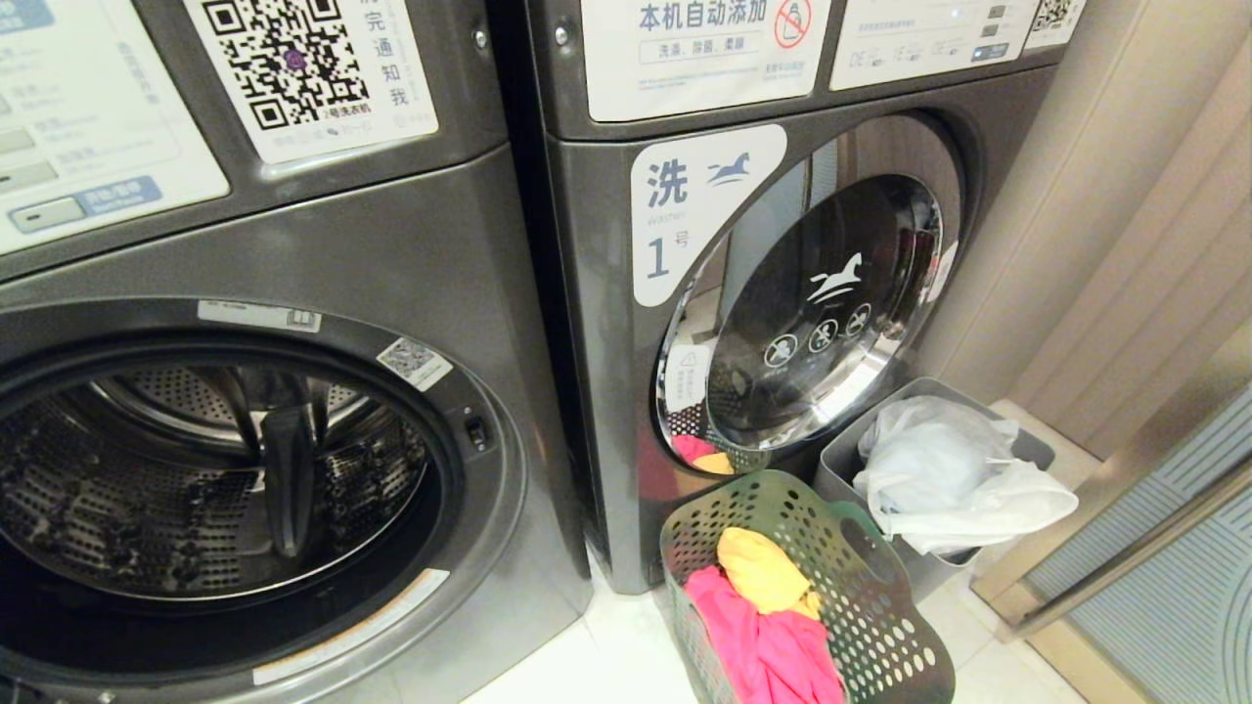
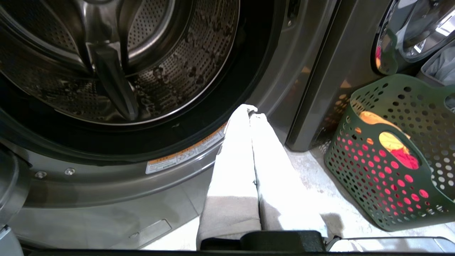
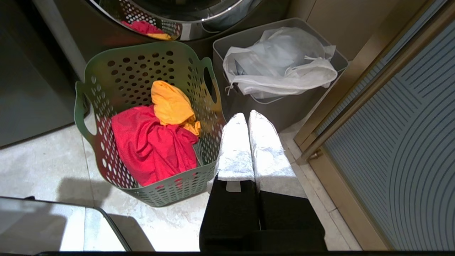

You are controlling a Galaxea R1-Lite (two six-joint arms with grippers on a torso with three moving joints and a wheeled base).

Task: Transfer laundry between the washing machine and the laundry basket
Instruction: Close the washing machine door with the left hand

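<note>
Left gripper (image 2: 250, 111) pressed shut, empty, before the open washing machine (image 1: 293, 469); right gripper (image 3: 247, 117) likewise, beside the green laundry basket (image 3: 106, 106). Red-pink cloth (image 3: 149, 145) and yellow-orange cloth (image 3: 170, 105) in basket; drum bare. Loading seemingly not started.

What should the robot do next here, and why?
Probably open the right gripper and lower it into the green basket. The red cloth and yellow cloth lie in the basket, the washing machine's drum stands open and looks empty, and both grippers are shut and hold nothing; the left gripper sits by the drum opening.
</note>
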